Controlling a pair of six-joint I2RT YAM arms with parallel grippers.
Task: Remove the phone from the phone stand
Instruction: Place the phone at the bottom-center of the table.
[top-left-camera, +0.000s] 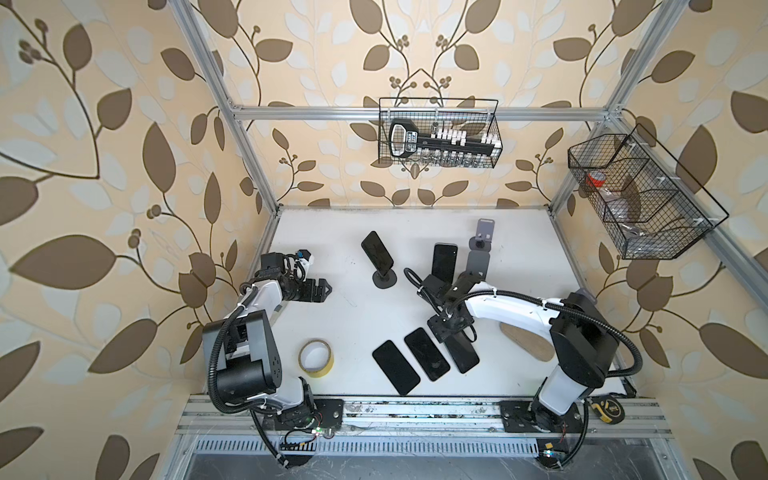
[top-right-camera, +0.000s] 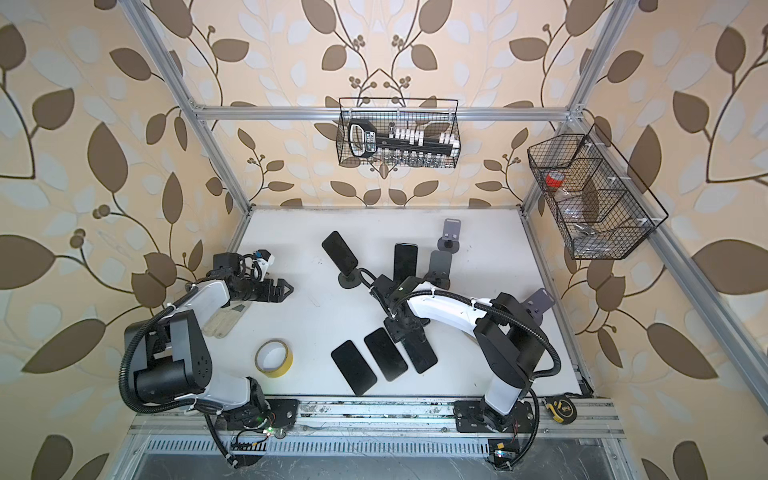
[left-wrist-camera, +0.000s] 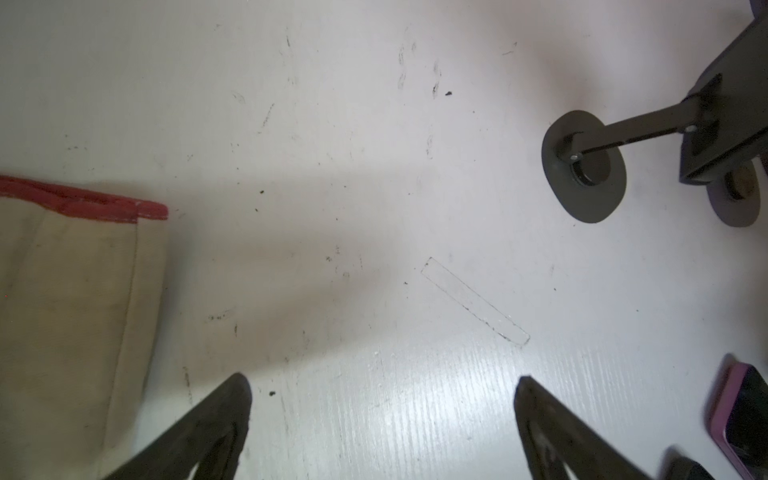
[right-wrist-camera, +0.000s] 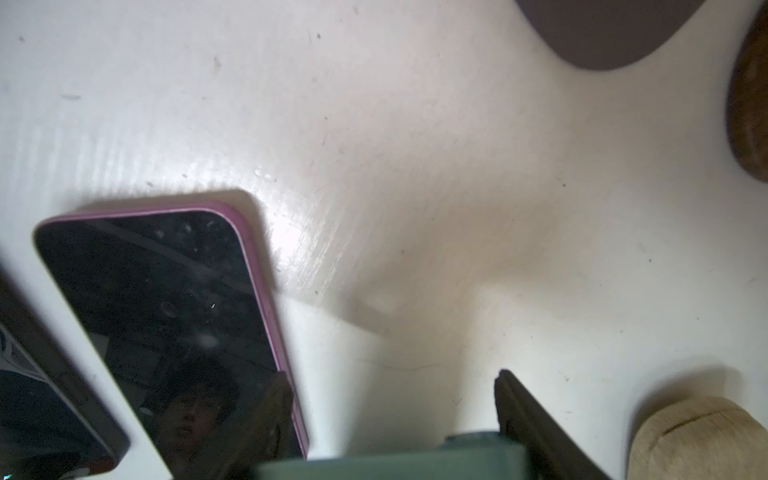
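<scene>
A dark phone (top-left-camera: 377, 250) leans on a black phone stand (top-left-camera: 384, 279) at mid-table, seen in both top views. A second phone (top-left-camera: 444, 261) stands upright to its right, its lower end hidden behind my right arm. My right gripper (top-left-camera: 453, 332) points down over a pink-cased phone (right-wrist-camera: 166, 307) lying flat. It holds another phone, with one finger (right-wrist-camera: 270, 411) over the pink-cased one's edge. My left gripper (top-left-camera: 320, 291) hovers open (left-wrist-camera: 382, 378) at the left, well apart from the stand's base (left-wrist-camera: 584, 166).
One more phone lies flat near the front. Empty grey stands (top-left-camera: 486, 232) (top-left-camera: 478, 262) are at the back right. A yellow tape roll (top-left-camera: 316, 358), a beige glove (left-wrist-camera: 79, 291), a wooden piece (top-left-camera: 528, 340) and wall baskets (top-left-camera: 440, 133) are around.
</scene>
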